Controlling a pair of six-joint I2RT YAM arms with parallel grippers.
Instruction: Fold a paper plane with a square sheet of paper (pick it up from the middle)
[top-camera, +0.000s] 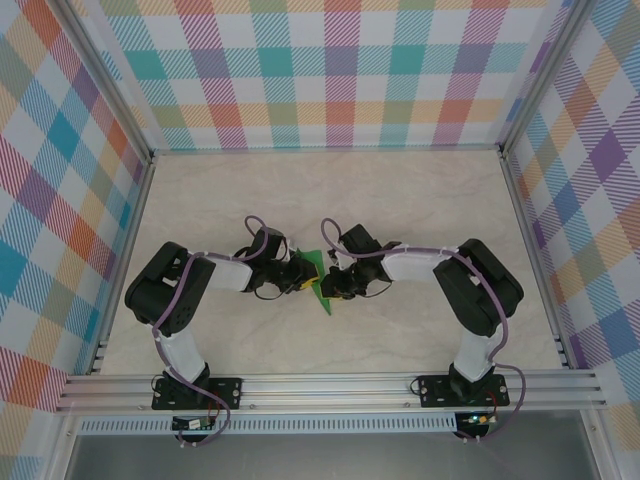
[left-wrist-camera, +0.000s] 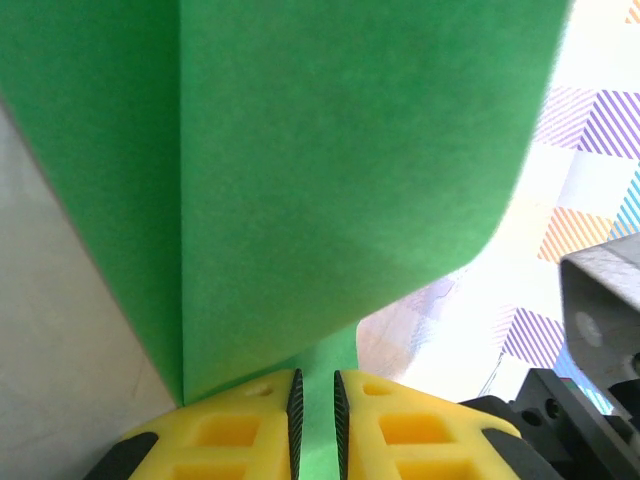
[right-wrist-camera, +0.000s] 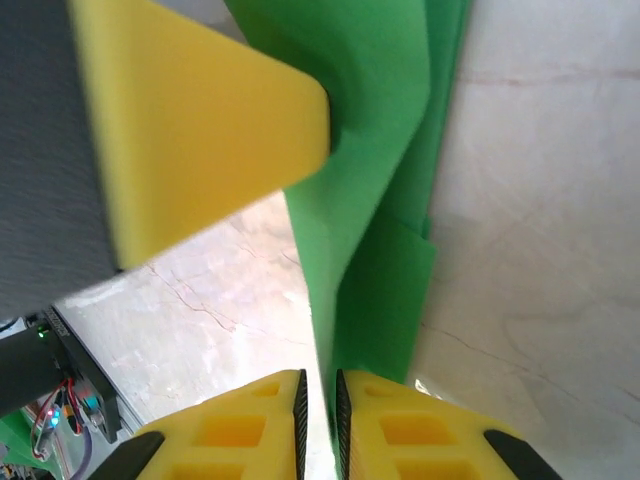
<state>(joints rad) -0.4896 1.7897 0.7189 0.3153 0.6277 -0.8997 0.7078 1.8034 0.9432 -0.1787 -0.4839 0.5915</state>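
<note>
Left gripper (left-wrist-camera: 315, 388) around the green paper (left-wrist-camera: 330, 180) edge (right gripper (right-wrist-camera: 320, 388) opposite, just beside).

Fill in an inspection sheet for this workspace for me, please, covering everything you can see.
Surface: pale marbled table, no marks seen.
Job's things: green paper, partly folded with a lengthwise crease, between the two grippers at the centre.
Clutter: nothing seen.
Grippers: left gripper partly open around the green paper; right gripper has its jaws nearly together at the paper's edge, grip unclear.
Cables: purple cables run along both arms.
Surroundings: checked walls on three sides; metal rail at the near edge.
</note>
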